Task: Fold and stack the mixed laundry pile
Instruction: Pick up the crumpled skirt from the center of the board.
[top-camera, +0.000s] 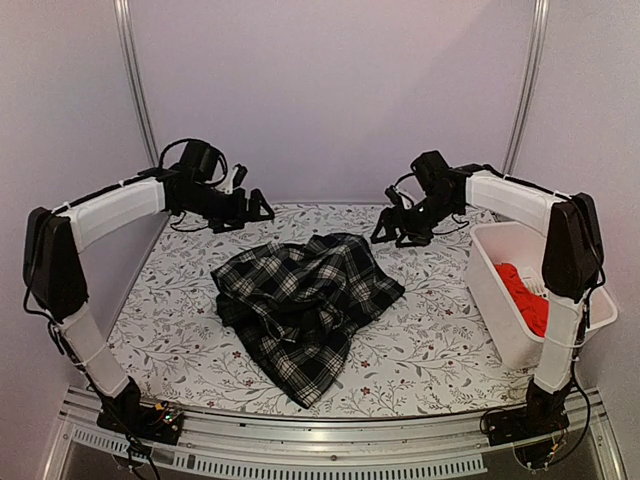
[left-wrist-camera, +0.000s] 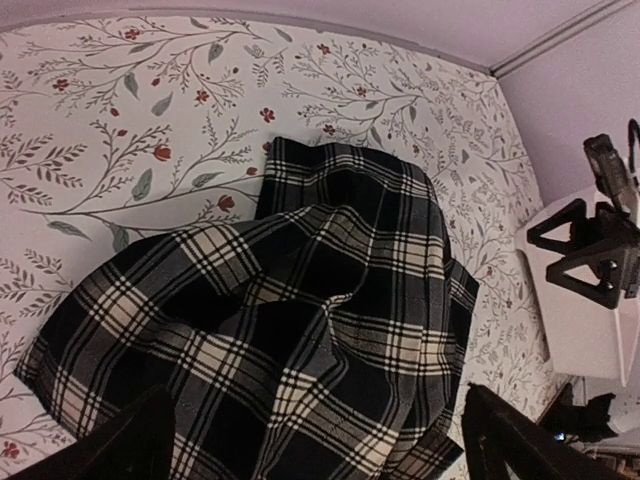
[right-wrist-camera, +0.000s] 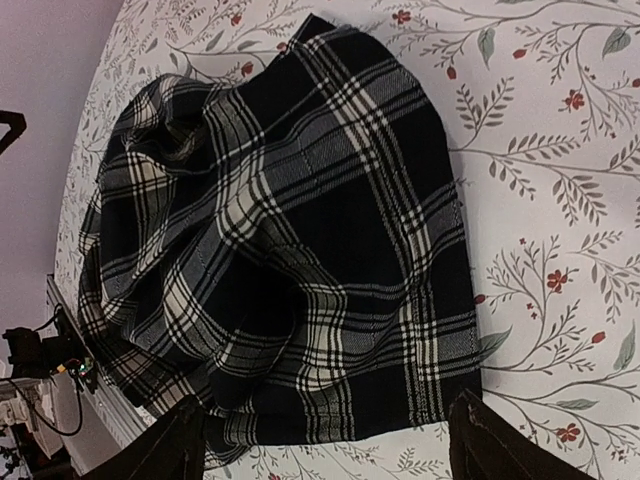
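1. The left tool (top-camera: 260, 210) has its two fingers spread wide apart with nothing between them. In its own wrist view the dark fingers (left-wrist-camera: 110, 450) sit in the two bottom corners.
2. The right tool (top-camera: 392, 238) also has its fingers apart and holds nothing. In its wrist view the fingers (right-wrist-camera: 185, 445) stand at the bottom edge, one on each side.
3. Both tools hang above the far part of the counter, the left one left of the middle and the right one right of it. They are well apart, and each points in toward the middle.
4. The black-and-white plaid garment (top-camera: 305, 300) lies crumpled in a loose heap at the middle of the counter. It sits between the two tools and nearer the arm bases than either, and touches neither tool.
5. Each wrist view looks down on the plaid cloth, which spans the gap between that tool's fingers, rumpled into folds.
6. The red shirt (top-camera: 522, 290) lies bunched inside the white basket (top-camera: 490, 235). The basket stands at the right edge of the counter, just beside the right arm and near the right tool. The shirt is well apart from the plaid garment and the left tool.
7. A floral cover (top-camera: 170, 300) with leafy sprigs and small red flowers lies over the counter under the plaid garment.
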